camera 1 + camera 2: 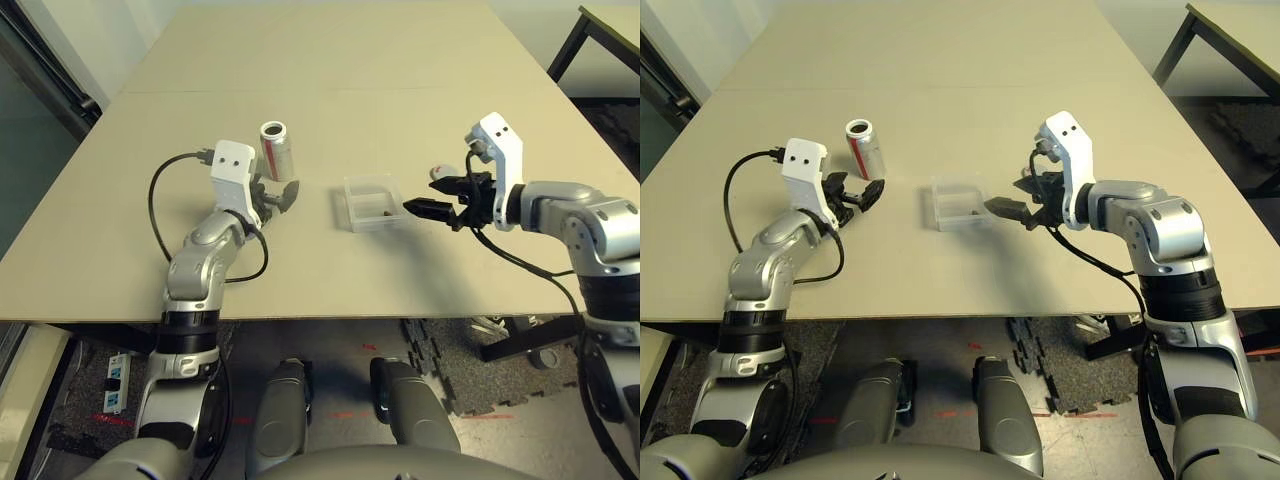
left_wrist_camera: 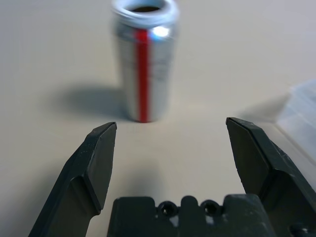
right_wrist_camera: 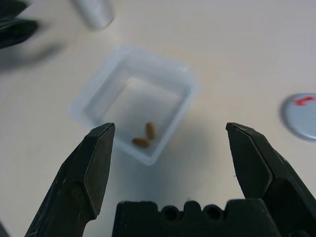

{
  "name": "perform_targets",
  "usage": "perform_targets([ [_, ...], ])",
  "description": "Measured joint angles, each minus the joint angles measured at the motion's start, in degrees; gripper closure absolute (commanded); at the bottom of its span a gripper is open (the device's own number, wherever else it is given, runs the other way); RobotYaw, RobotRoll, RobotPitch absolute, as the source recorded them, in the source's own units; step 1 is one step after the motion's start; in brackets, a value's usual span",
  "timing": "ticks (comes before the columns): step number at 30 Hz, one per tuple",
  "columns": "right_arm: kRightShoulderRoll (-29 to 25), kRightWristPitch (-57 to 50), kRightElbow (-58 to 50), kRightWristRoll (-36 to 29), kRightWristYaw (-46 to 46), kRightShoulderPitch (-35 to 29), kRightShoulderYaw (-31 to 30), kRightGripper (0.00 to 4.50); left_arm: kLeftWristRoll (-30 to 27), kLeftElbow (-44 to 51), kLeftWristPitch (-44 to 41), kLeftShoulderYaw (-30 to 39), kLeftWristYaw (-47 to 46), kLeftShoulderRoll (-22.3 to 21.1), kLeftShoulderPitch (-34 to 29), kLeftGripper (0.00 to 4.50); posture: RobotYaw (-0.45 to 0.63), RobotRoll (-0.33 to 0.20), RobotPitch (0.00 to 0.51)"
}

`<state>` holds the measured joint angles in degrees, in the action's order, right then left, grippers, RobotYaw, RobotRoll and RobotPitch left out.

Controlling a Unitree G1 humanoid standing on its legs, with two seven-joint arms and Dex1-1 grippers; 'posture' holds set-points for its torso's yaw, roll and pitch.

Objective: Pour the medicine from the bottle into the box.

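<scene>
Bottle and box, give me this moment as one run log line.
bottle: upright on table, uncapped, free | box: two pills inside | cap: on table beside box | left gripper: open | right gripper: open

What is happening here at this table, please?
The pouring looks done. Two small brown pills lie inside the clear box. The open bottle stands upright on the table, left of the box, with its cap lying on the table beside the box. The left gripper is open near the bottle, not touching it. The right gripper is open next to the box, holding nothing.
</scene>
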<state>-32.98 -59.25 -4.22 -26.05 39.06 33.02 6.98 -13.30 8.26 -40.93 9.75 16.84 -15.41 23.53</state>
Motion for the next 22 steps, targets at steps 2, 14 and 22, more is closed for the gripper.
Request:
perform_targets([
  [2,1.97,0.67,-0.04,-0.24,-3.79,-0.32,3.61,0.00,-0.75,1.66,-0.57,1.80,-0.50,-1.15,-0.32,0.05,0.12,0.000,0.179],
  [14,5.68,18.25,14.30,7.10,-28.20,0.38,17.29,0.00,-2.02,-14.14,16.35,11.34,0.52,-7.71,3.62,0.05,0.14,0.000,0.207],
  [22,5.71,26.69,21.60,8.63,-30.37,0.05,17.30,0.00,-2.29,-28.79,28.24,12.98,2.91,-11.29,6.68,0.05,0.13,0.000,0.214],
])
